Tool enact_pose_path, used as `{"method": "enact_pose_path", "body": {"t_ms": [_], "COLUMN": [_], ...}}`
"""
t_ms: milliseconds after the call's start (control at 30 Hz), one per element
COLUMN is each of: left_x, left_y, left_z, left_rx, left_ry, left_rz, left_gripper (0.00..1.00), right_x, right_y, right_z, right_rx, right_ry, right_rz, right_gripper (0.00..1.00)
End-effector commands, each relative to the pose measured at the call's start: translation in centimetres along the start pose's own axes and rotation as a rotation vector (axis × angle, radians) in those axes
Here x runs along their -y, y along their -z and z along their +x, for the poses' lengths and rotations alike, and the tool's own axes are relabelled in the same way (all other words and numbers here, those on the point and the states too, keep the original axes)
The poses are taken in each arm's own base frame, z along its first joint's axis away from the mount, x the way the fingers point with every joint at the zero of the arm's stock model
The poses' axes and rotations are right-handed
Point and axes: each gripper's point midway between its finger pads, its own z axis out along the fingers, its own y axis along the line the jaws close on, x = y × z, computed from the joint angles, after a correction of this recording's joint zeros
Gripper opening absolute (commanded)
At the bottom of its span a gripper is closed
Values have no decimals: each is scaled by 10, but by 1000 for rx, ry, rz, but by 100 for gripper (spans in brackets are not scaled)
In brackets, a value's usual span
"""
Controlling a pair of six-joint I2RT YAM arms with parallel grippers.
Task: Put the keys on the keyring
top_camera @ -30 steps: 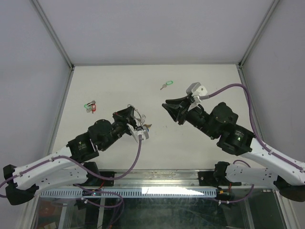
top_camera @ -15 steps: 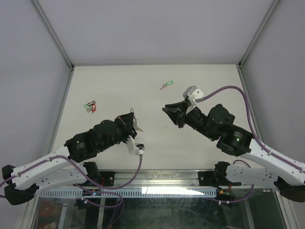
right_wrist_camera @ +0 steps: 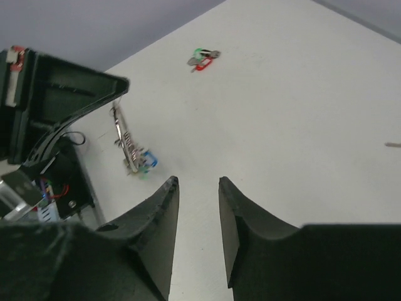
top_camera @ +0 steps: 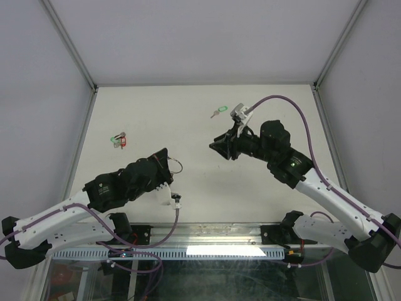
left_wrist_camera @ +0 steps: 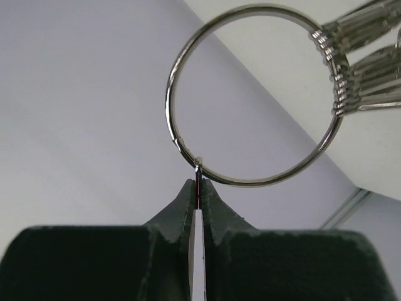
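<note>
Keyring point(left_wrist_camera: 168, 103): silver split ring, pinched at its lower rim by my left claw point(left_wrist_camera: 197, 188) and held up off the tabletop point(top_camera: 188, 100), over the near-left part.
Left claw: fingertips pressed together on the ring's wire.
Ringed keys point(left_wrist_camera: 357, 37): silver, threaded on the ring's upper right in the left wrist view; a blue tag point(right_wrist_camera: 148, 159) shows beside them in the right wrist view.
Right claw point(right_wrist_camera: 197, 182): fingers apart with nothing between them, raised over the middle of the tabletop, pointing towards the ring and well apart from it.
Green-tagged key point(top_camera: 218, 112): lies loose towards the far edge, about midway across.
Green-and-red tagged keys point(top_camera: 118, 139): lie loose near the left edge.
</note>
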Motion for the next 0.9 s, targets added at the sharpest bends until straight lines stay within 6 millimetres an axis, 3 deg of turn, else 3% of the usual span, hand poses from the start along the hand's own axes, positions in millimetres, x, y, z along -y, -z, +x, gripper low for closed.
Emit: {"method": "enact_pose_path", "body": {"t_ms": [0,167,433,567,867], "left_x": [-50,-81,-111,-112,-114], "left_y": [23,23,9,5,4], "left_z": [24,14,-2,-4,-7], "left_rx": [-62,-9,38,37,55], "left_ry": [-82,-172,-231,-234,-242], "left_rz": [-154,-253,-321,-319,-324], "left_gripper": [0,0,0,0,0], "right_x": [-60,-69,-62,-59,-58], "right_y": [9,9,10,9,-12], "right_z": [-31,-36,-35,-37,-24], "right_rx": [159,189,206,218,168], "right_ry": [64,103,128,140,154], "right_rz": [-356,-418,-374,-359,-398], "right_gripper": [37,40,49,51,58]}}
